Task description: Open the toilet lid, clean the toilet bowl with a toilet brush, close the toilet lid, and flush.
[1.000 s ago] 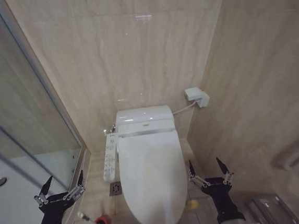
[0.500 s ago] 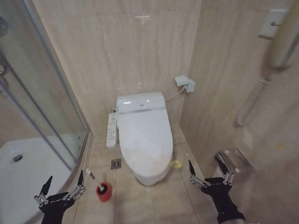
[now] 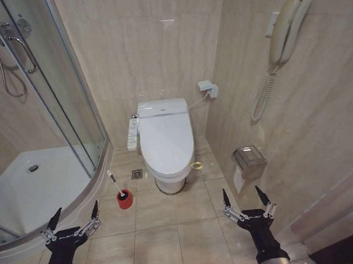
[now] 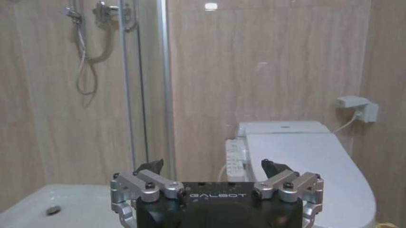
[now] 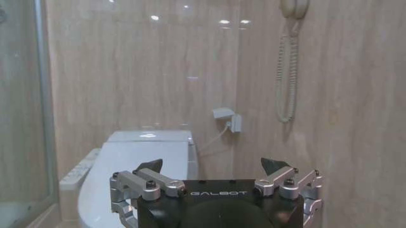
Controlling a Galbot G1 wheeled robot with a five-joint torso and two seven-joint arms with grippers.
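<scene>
The left gripper and right gripper hover near, over the tiled floor, fingers spread wide, holding nothing. Far ahead, the large white glossy oval toilet lid lies shut on the white ceramic toilet bowl. Left of it, the slim white-handled toilet brush stands in a small red holder cup.

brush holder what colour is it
Red; the holder shows best in the head view, on the floor left of the toilet.

Toilet bowl mostly hidden beneath closed toilet lid.
</scene>
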